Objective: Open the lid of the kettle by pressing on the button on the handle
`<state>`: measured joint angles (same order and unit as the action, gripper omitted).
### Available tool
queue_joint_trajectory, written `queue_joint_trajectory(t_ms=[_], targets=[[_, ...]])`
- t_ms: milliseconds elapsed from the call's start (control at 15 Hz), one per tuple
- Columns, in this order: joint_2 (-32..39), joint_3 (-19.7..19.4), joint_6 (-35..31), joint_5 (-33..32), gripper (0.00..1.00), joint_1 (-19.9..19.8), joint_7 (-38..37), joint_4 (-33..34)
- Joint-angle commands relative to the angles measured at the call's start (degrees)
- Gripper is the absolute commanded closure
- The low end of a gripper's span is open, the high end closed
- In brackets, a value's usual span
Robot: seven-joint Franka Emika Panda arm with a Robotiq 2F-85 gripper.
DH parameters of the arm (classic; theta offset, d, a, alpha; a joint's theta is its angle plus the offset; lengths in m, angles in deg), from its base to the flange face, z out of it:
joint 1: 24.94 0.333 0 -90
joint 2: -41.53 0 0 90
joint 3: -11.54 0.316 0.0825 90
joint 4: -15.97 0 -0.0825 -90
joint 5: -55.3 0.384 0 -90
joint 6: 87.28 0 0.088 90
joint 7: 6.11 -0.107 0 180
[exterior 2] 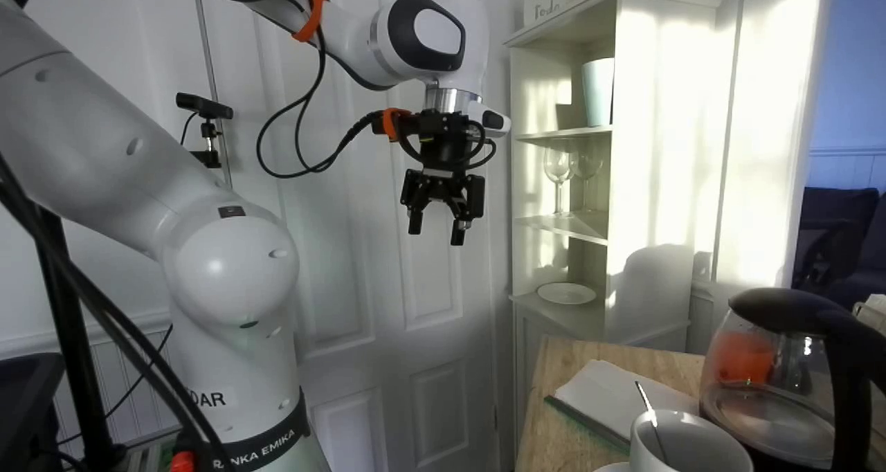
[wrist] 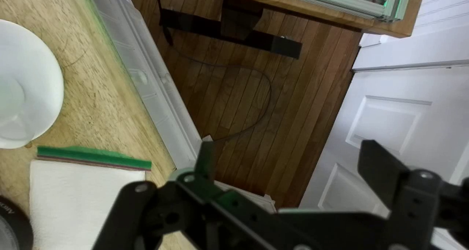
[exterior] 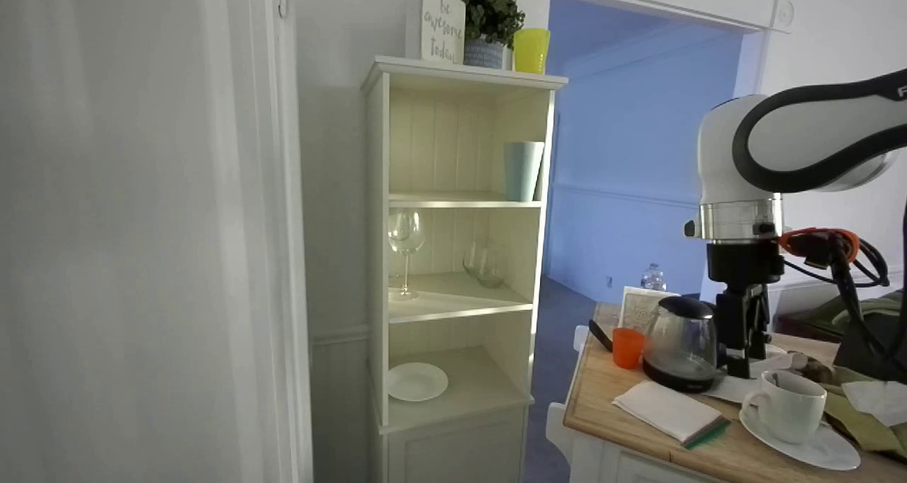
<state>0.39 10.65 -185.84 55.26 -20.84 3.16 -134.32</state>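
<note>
On the wooden countertop (exterior: 599,391), beside an orange cup (exterior: 628,347): glass kettle (exterior: 679,348), lid (exterior: 686,307) down, button indiscernible; well apart, Robotiq gripper (exterior 2: 437,228), jaws parted, empty, best brought over the black handle (exterior 2: 850,389), fingertips (exterior 2: 415,223) together, for a straight, light downward press.

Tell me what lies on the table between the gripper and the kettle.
In the wrist view, a flat white pad with a green strip along one edge lies between gripper and kettle.
</note>
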Motion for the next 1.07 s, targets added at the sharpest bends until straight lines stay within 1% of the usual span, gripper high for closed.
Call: queue_joint_trajectory(t_ms=[0,200,333,467,667,867,1000], targets=[[0.0,0.0,0.1,0.0,0.0,0.0,0.0,0.1],[0.0,0.0,0.1,0.0,0.0,0.0,0.0,0.1],[0.0,-1.8,-3.4,0.5,0.0,-1.8,-0.8,1.3],[-1.6,-5.6,-4.1,0.3,0.0,-4.6,0.2,2.4],[-2.4,-13.7,-3.5,0.4,0.0,-9.7,4.4,5.6],[0.4,-21.9,-4.5,1.6,0.0,-14.1,8.1,10.6],[3.4,-26.7,-6.2,3.5,0.0,-15.1,9.9,14.0]])
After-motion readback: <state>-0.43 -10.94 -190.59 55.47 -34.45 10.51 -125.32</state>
